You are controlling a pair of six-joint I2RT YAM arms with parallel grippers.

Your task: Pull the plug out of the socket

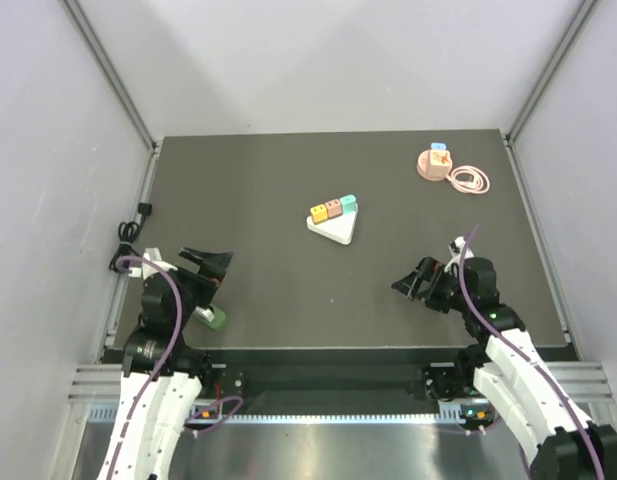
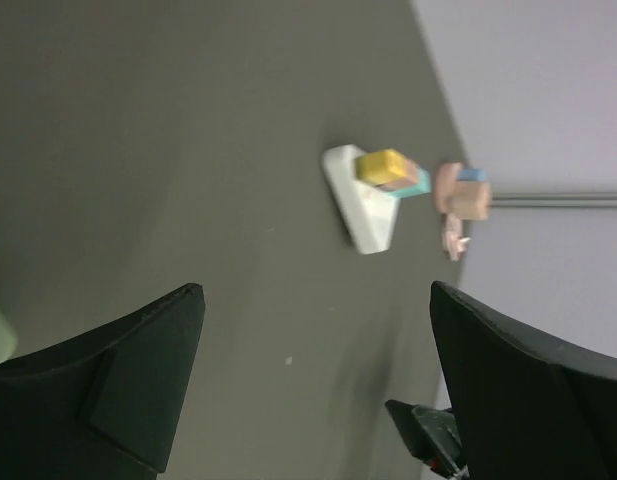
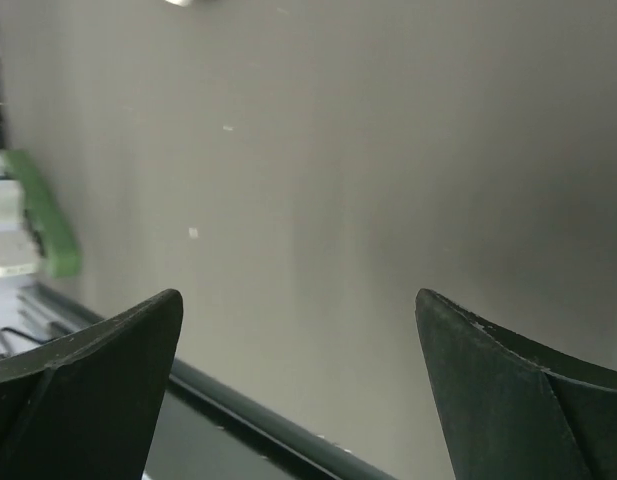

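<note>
Your left claw [image 1: 208,262] and right claw [image 1: 413,280] both gape empty; the right sits nearer the socket [image 1: 338,230], off its near-right corner.

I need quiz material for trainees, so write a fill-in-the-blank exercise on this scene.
1. The white triangular socket carries ____ coloured plugs.
2. The left gripper and the right gripper both have their jaws ____.
3. The coiled pink cable lies beside the round pink base near the far ____ corner of the table.
Missing words: three; open; right.
</note>
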